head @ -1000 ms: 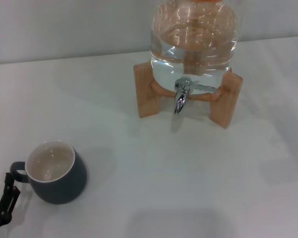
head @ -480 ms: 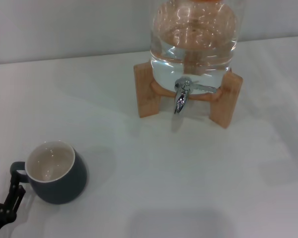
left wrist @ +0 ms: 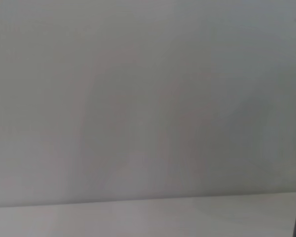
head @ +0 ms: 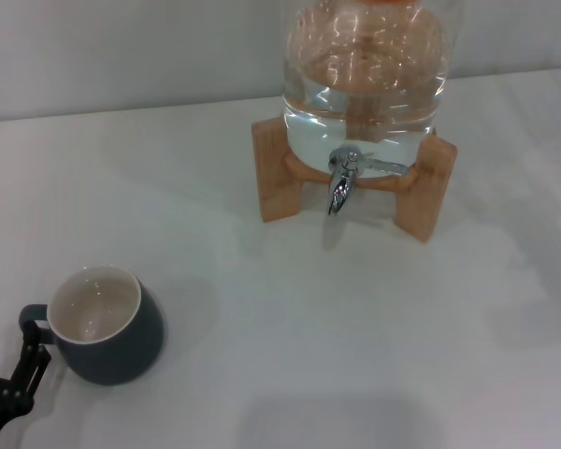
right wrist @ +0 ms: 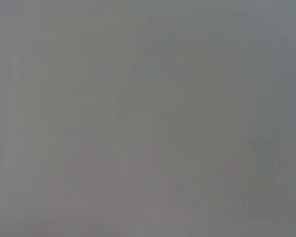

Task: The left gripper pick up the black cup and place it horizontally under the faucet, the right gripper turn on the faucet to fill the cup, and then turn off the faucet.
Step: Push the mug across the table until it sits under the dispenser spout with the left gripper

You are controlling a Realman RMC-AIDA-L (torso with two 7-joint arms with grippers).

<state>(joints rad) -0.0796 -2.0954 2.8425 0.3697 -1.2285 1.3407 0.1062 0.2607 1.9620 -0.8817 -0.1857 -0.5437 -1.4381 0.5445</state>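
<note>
One black cup (head: 106,325), upright, empty, near-left on white worktop (head: 290,318), well apart from faucet (head: 341,182). Likely glazed ceramic: rigid, slick, breakable, moderately heavy. Best hold: loop handle or rim wall. Left hand (head: 14,388) just beside handle; fingers wide open. Right hand unseen.

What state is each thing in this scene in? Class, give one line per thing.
black cup: upright on the table, empty, handle toward the left gripper.
faucet: no water running, nothing beneath the spout.
water jug: on the wooden stand, holding water.
left gripper: beside the cup's handle.
right gripper: out of view.
</note>
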